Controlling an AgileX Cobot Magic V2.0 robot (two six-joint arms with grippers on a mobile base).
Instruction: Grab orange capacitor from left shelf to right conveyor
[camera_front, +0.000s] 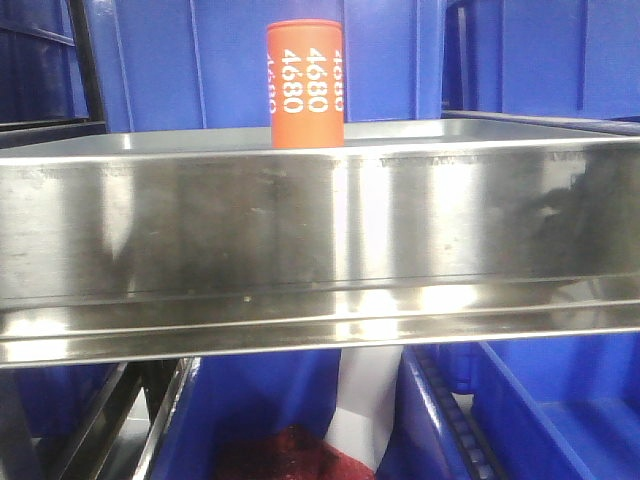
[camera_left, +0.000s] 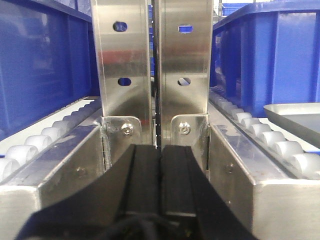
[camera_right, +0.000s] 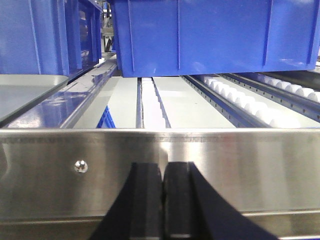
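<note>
Blue plastic bins (camera_front: 150, 60) fill the background of the front view, and more blue bins (camera_front: 560, 420) sit in the tier below. Across the middle runs the left shelf (camera_front: 320, 220), its tall shiny steel lip spanning the whole width and carrying blurred reflections. The orange capacitor (camera_front: 305, 85) stands upright on this shelf, a little left of centre and behind the lip, so its base is hidden; white "4680" print runs down its side. Neither arm shows in this view and nothing touches the capacitor. The left wrist view looks along a steel channel between two rows of white rollers (camera_left: 30, 145), with a blue bin wall (camera_left: 40, 65) on one side and another blue bin (camera_left: 270, 55) on the other. Two polished steel uprights (camera_left: 122, 60) stand side by side straight ahead, and the corner of a flat silver tray (camera_left: 295, 112) enters at the right edge. The left gripper (camera_left: 160, 150) sits low in that picture, its black fingers pressed together with only a thin seam between them, holding nothing. The right wrist view faces a brushed steel rail (camera_right: 240, 170) with one small screw (camera_right: 80, 166), a large blue bin (camera_right: 215, 35) and roller tracks (camera_right: 250, 105) beyond. The right gripper (camera_right: 163, 167) is likewise closed, its fingers meeting, with nothing held.
</note>
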